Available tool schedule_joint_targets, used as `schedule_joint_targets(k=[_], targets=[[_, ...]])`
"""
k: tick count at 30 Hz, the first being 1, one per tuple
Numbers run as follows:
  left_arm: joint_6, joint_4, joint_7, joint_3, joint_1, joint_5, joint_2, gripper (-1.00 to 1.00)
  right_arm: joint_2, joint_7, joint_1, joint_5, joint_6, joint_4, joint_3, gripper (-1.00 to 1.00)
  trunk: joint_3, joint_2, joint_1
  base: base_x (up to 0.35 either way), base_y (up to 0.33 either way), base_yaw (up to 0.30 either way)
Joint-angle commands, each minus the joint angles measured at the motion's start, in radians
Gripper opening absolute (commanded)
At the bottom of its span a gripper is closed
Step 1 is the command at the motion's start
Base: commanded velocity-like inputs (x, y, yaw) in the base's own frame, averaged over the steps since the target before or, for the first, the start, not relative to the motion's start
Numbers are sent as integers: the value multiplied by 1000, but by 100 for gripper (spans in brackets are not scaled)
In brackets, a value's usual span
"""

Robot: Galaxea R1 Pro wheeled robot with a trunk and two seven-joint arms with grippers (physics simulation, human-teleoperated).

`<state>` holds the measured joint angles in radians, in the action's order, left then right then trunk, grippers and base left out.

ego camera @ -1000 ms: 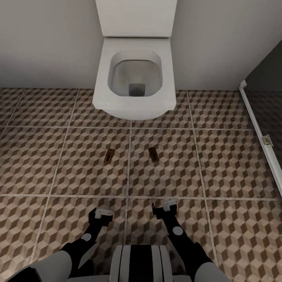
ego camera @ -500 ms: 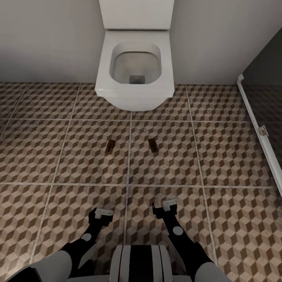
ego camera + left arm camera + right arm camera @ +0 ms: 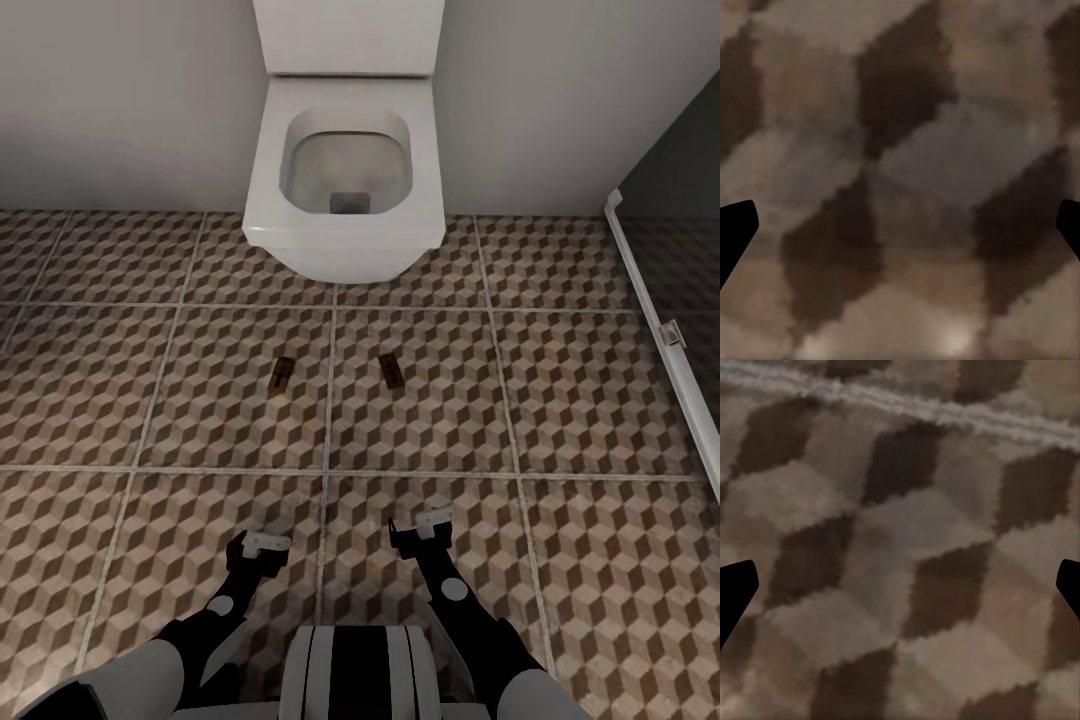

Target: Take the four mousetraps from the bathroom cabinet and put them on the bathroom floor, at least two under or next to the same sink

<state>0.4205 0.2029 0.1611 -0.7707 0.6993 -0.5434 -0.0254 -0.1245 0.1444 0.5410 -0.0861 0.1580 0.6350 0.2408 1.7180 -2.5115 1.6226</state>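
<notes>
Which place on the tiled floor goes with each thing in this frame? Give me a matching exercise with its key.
Things:
1. toilet
2. left mousetrap
3. right mousetrap
4. left end effector

Places:
A. tile just right of the central grout line, before the bowl
B. against the back wall
C. low over the floor, nearest the robot's trunk
D. tile just left of the central grout line

Pairs: 1-B, 2-D, 3-A, 4-C
</notes>
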Motion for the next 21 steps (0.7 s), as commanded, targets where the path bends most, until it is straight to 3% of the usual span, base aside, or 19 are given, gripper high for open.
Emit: schedule_joint_targets(k=[1, 21], targets=[[1, 1, 9, -9, 0, -2, -1, 100, 0, 9, 1, -9, 0, -1, 3, 100, 0, 0, 0, 0, 0, 0], [-2, 1, 9, -9, 0, -3, -1, 100, 0, 8, 1, -9, 1, 1, 3, 100, -77, 5, -9, 0, 0, 0]])
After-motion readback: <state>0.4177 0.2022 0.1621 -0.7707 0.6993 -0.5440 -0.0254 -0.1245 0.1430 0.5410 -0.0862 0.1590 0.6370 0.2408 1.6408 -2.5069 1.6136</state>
